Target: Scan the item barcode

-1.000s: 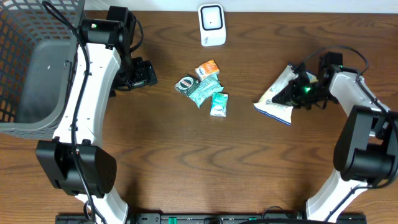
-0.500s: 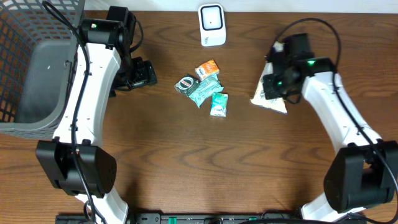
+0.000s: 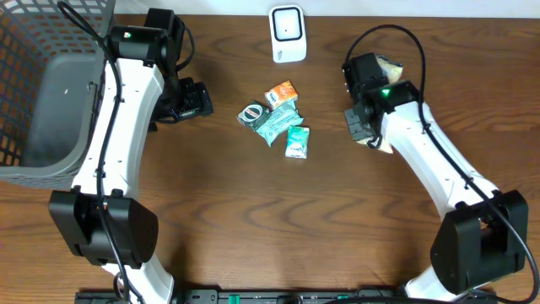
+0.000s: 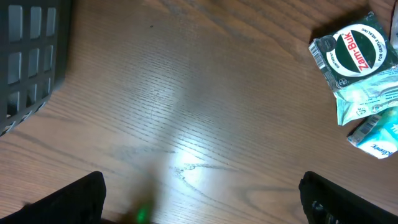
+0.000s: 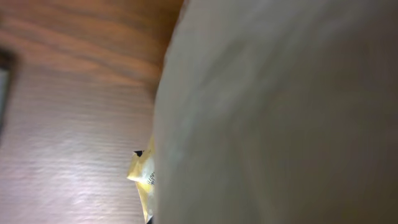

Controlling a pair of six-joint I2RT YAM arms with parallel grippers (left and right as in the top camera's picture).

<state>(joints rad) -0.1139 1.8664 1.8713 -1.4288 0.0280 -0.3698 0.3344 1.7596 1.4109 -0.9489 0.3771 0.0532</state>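
- Overhead stares straight down on my whole surface.
- Left wrist: low over it, sharing the Zam-Buk packet with overhead.
- Right wrist: pressed against a pale packet, all blur.

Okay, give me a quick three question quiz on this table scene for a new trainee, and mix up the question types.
1. True or false: the left gripper is shut.
2. Pick one: in the overhead view the scanner stands A) at the top edge, near the middle; B) inside the basket; C) at the bottom right corner.
3. Fill in the blank: the right gripper is shut on a white ____.

Key
1. False: it is open and holds nothing.
2. A
3. bag
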